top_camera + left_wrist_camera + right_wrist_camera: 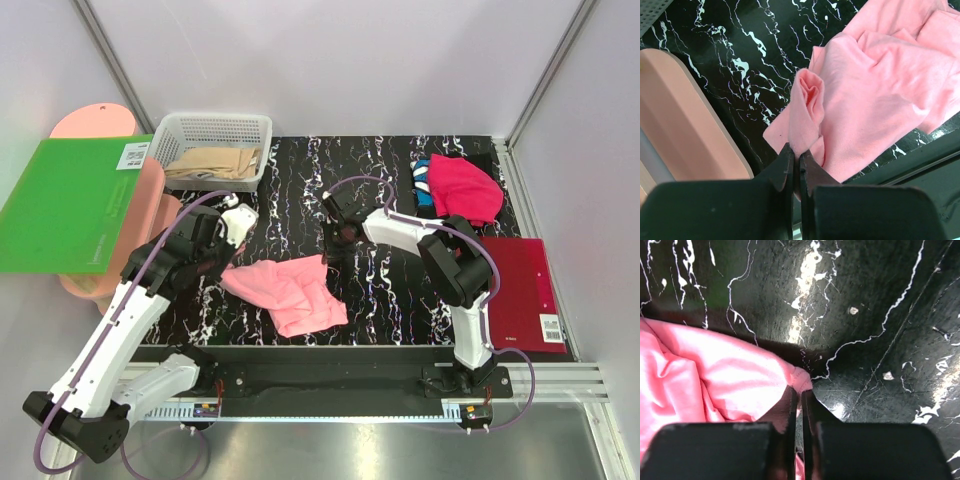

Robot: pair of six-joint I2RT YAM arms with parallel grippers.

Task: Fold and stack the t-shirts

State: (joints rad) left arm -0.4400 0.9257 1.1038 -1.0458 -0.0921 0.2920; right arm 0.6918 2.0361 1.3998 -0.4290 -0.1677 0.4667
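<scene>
Pinching salmon-pink t-shirt [290, 290] edges, left fingers [794, 156] and right fingers [800, 399] both closed on it, table [390, 300] around.

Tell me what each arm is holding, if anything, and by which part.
Both hold the salmon-pink t-shirt. The left gripper has its jaws shut on a bunched fold at one edge; the right gripper on a hemmed edge.

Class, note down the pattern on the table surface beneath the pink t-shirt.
The table is black with white marble-like veining, clearest in the top external view.
</scene>
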